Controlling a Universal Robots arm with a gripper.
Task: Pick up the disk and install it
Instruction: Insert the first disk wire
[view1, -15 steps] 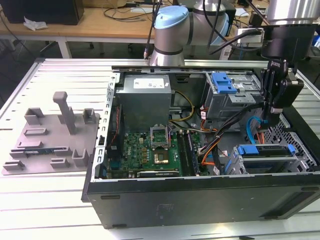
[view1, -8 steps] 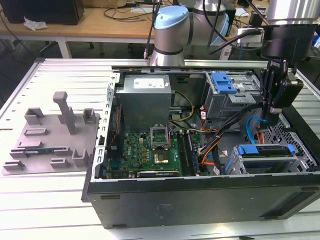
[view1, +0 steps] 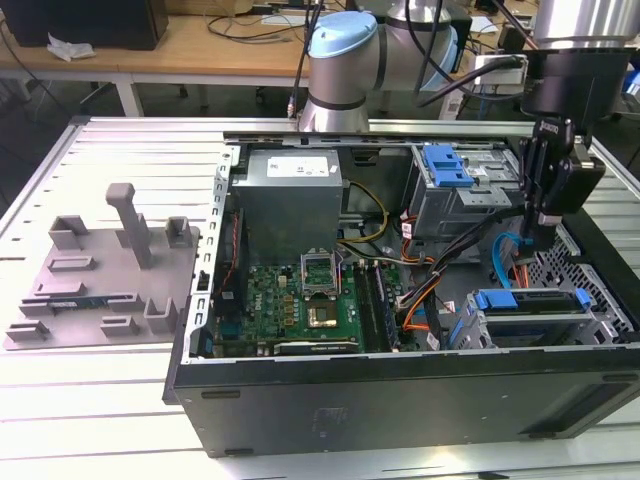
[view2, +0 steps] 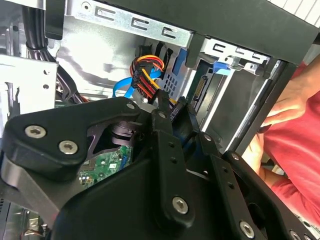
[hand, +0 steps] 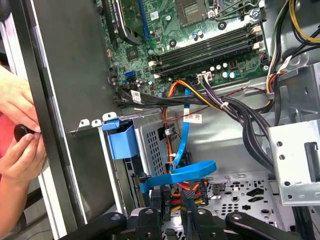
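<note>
Installation, we judge, is nearly done: the disk (view1: 527, 300) sits in the bay (view1: 603, 322) at the exterior view's near right, and the narrow claw (view1: 533, 240) just above it must mind the cables (view1: 497, 265).

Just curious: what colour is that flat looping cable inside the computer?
The flat cable is bright blue, clearest in the first wrist view.

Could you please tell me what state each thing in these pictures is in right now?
computer case, lying on its side, side open.
gripper, hovering over the drive cage.
disk, slotted in the drive cage, not gripped.
blue cable, looped loose beside the cage.
person's hand, at the case's edge.
</note>
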